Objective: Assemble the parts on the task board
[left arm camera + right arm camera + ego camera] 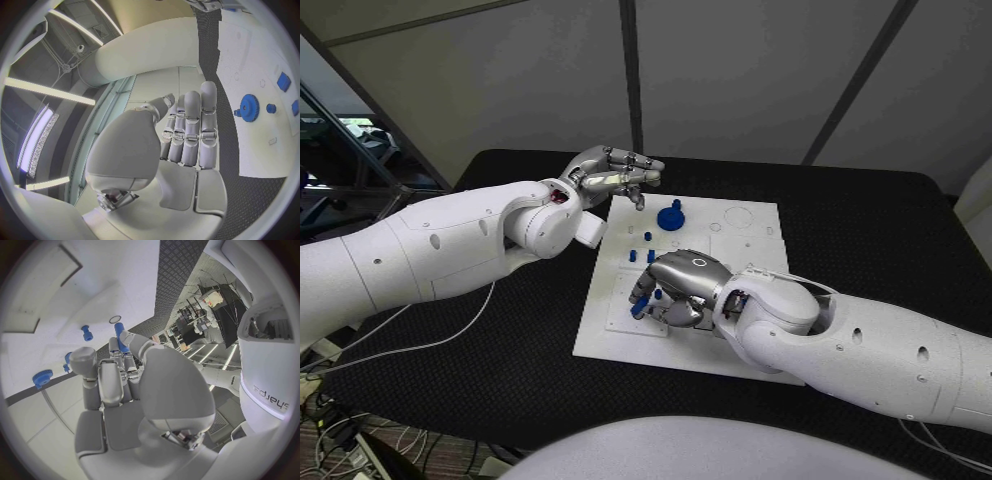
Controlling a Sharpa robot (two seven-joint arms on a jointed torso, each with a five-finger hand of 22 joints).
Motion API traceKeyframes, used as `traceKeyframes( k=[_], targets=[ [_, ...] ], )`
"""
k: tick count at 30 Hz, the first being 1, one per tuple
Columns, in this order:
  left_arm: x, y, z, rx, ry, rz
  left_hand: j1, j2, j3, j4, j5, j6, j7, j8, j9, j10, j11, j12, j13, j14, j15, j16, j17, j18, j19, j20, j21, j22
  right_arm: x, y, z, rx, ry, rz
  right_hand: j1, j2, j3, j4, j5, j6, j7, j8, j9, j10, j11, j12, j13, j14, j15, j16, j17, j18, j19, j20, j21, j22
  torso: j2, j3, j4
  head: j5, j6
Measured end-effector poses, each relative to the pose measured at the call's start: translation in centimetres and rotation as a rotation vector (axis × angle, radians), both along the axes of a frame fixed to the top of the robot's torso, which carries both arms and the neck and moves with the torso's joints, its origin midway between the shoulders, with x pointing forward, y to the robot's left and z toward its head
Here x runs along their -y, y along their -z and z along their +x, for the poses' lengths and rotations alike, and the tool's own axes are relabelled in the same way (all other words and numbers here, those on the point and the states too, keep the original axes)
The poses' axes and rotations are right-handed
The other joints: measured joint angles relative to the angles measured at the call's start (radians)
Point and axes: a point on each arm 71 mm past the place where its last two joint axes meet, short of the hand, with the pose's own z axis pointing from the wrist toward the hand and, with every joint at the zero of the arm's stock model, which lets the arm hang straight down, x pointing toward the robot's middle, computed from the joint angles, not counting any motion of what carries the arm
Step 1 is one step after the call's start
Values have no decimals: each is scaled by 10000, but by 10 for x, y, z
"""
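Two silver hands work our white plastic task board: our right hand pinches a small blue peg over the near end, apparently to seat it, while our left hand waits empty, fingers apart, near the blue toothed gear.

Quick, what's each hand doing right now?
Left hand: open, holding nothing.
Right hand: fingers curled on a blue part at the task board.

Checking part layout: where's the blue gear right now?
Head view: blue gear stands at the task board's far left end, just beside the left hand.
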Motion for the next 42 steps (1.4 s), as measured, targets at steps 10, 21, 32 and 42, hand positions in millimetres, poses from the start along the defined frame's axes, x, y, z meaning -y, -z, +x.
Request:
traceKeyframes(
  k=[10,21,32,42],
  targets=[
    [-1,0,0,-2,7,0,1,-1,0,0,0,0,0,0,0,1,0,48,9,0,0,0,1,1,0,0,0,0,-1,5,0,28,-42,-487,-27,-27,41,41,0,-4,4,29,8,0,-1,-17,3,0,0,0,15,1,0,0,0,22,-1,-1,-1,-42,-70],
    [-1,0,0,-2,15,-1,2,-1,0,0,0,0,0,0,-1,2,0,48,8,0,0,0,2,0,0,0,0,0,-2,4,-1,183,-115,-729,-66,-65,20,62,-2,-24,17,30,11,53,-55,-53,12,0,0,0,0,1,0,0,0,8,-11,2,-12,-31,-103],
    [-1,0,-1,-9,40,-6,2,-2,0,0,0,0,0,0,-1,2,1,48,7,-1,1,0,3,0,0,0,0,0,-6,7,-2,271,-149,-845,-763,-501,-543,387,-177,-1544,208,-376,-191,-1496,238,-733,-237,-36,219,-1,-199,1,-394,358,-435,-639,-9,2,-7,-16,-110],
    [-1,0,-1,-23,71,-10,2,-2,0,0,0,0,0,0,-1,-33,37,48,17,-7,7,0,-15,0,0,0,0,0,-7,6,-2,355,-170,-762,-748,-562,-682,392,-177,-1713,174,-376,-190,-1616,251,-723,-235,-35,218,-1,-207,1,-453,370,-538,-794,-10,2,-2,-20,-129]
  ],
)
